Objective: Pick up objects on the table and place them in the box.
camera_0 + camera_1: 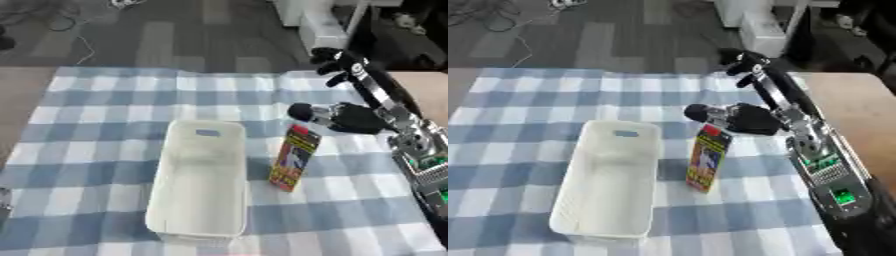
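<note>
A white rectangular box [197,180] lies open and empty in the middle of the blue-and-white checked cloth [105,125]. Just right of it a flat red and yellow packet [293,157] stands on end, tilted, its lower edge on the cloth. My right arm comes in from the lower right. My right hand [750,119] hangs over the packet's top, and its rounded black thumb [697,113] is right at the top edge. The fingers [741,60] stretch away toward the far edge of the table, only their tips bent, and they wrap around nothing. No left hand shows.
Bare wooden table [850,100] shows right of the cloth. Beyond the far edge are a grey floor with cables [61,22] and a white furniture base [319,27]. A small grey sliver [3,200] sits at the left edge.
</note>
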Robot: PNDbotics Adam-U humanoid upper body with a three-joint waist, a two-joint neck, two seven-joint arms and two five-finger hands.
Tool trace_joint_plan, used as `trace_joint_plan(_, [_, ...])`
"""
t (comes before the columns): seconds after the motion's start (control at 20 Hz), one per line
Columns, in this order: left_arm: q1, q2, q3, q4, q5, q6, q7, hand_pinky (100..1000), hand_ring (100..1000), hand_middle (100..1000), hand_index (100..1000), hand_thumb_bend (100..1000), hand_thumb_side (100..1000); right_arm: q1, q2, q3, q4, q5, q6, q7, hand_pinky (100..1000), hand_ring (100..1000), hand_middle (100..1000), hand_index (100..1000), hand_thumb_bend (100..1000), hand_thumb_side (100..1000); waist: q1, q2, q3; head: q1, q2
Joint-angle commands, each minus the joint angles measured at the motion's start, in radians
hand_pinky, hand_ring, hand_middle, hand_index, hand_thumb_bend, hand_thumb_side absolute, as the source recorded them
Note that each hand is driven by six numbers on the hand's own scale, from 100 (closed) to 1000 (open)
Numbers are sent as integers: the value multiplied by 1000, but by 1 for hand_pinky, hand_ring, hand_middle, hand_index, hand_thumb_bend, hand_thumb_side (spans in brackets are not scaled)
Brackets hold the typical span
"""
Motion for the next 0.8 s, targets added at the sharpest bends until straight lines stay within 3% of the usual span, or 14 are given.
trace_joint_plan(0.05, [-3, 27, 5, -17, 0, 0, -1, 621, 671, 747, 795, 590, 858, 4, -27, -13, -26, -11, 0, 9, 711, 791, 811, 924, 952, 675, 0, -23, -3, -3, -7])
trace_joint_plan(0.8, [0, 32, 4, -17, -1, 1, -3, 622, 672, 748, 795, 589, 858, 40, -44, -3, -36, -31, -6, 45, 714, 791, 812, 927, 936, 693, -5, -26, -5, 6, -7])
